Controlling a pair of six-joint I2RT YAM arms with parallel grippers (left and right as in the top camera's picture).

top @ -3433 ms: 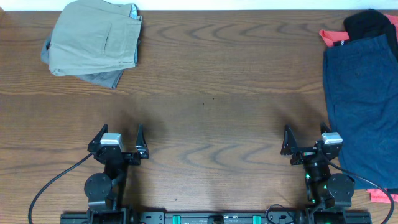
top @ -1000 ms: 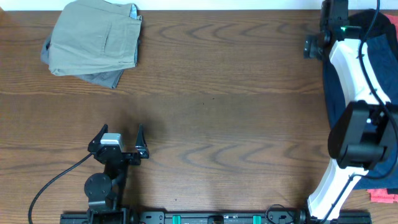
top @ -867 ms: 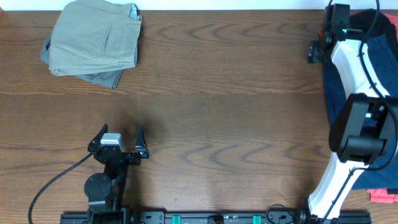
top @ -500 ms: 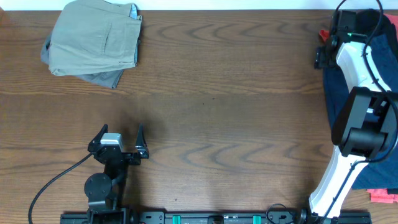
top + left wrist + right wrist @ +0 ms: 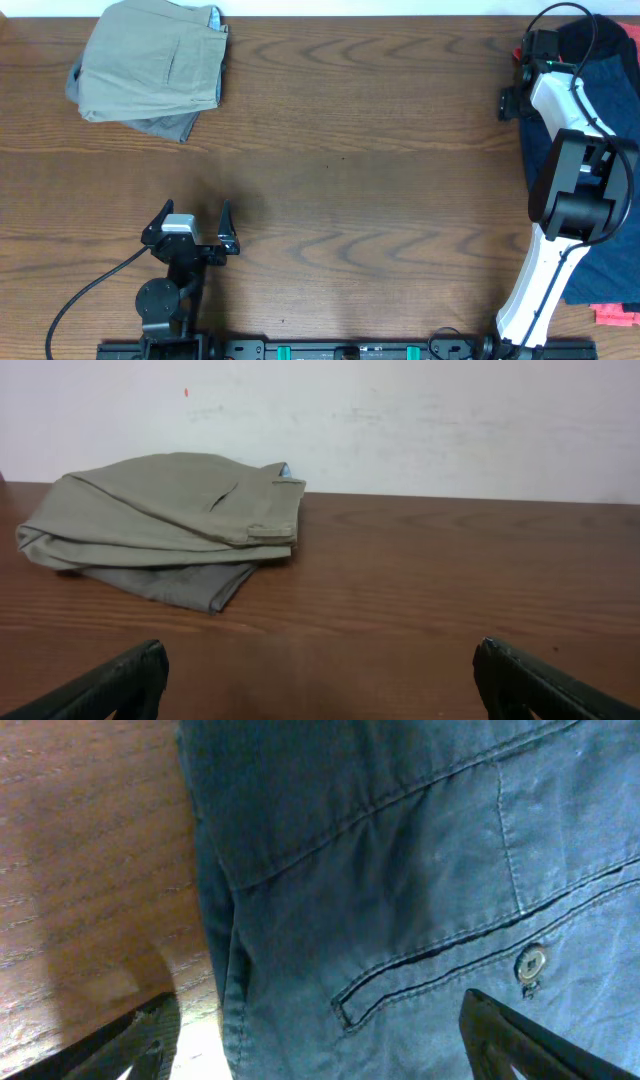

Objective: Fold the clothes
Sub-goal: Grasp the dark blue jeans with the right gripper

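Navy shorts (image 5: 420, 870) (buttoned back pocket (image 5: 440, 975) showing) lie under the spread right claw (image 5: 325, 1040).

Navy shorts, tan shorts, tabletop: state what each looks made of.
Navy shorts: seemingly woven cotton-like twill, matte, slightly faded; stitched seams, welt pocket and button show it. Tan shorts: similar matte woven fabric, probably cotton; soft folds, pocket seam. Tabletop: wood-grain surface, low sheen; solid wood or laminate cannot be told.

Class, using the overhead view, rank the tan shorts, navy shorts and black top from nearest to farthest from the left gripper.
1. Tan shorts, far-left corner, straight beyond the left gripper.
2. Navy shorts, along the right edge.
3. Black top, far-right corner.
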